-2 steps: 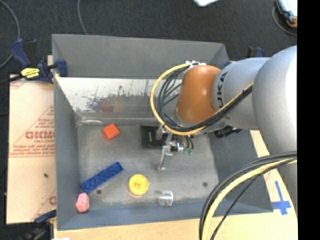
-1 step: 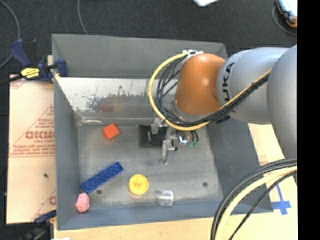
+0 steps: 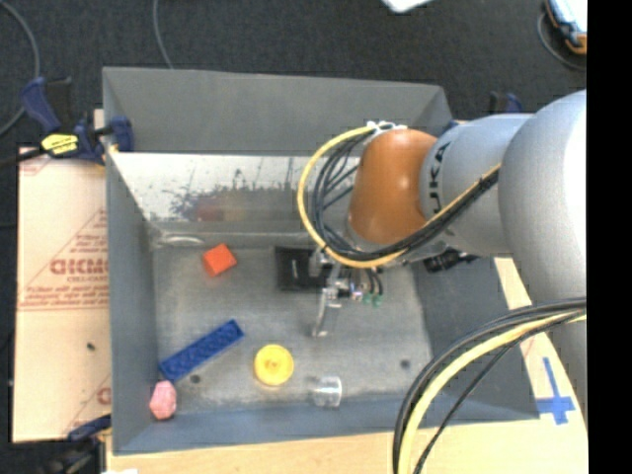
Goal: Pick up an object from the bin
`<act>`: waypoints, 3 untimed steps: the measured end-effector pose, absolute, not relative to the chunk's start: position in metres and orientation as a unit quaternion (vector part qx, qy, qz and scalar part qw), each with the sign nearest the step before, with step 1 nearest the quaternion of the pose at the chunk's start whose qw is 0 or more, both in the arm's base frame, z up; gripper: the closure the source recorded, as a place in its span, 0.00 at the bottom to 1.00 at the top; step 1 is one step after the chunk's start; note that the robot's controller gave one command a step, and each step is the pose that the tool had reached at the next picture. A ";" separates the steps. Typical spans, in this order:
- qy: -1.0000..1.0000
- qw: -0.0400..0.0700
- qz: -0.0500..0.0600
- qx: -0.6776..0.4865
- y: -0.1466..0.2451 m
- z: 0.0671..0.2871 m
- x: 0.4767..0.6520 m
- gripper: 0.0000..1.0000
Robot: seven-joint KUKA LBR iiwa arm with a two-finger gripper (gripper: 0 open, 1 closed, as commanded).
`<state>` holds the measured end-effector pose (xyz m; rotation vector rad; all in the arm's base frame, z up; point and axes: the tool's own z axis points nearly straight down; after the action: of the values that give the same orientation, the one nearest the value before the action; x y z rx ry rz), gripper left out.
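Black block (image 3: 293, 269) lies mid-bin by the back wall, your gripper (image 3: 324, 322) just beside it; you cannot tell whether it is released or clenched. The bin (image 3: 267, 107) also holds an orange cube (image 3: 219, 259), blue brick (image 3: 200, 351), yellow disc (image 3: 274, 364), pink lump (image 3: 163, 399) and clear piece (image 3: 325, 391).

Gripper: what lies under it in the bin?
Bare bin floor lies below the gripper. A black block sits beside it, one end hidden by the wrist.
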<state>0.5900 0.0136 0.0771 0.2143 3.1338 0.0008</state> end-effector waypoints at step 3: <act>0.988 0.001 0.001 0.156 0.029 0.071 0.598 1.00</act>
<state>0.5977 0.0289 0.0712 0.4897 3.1008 0.0021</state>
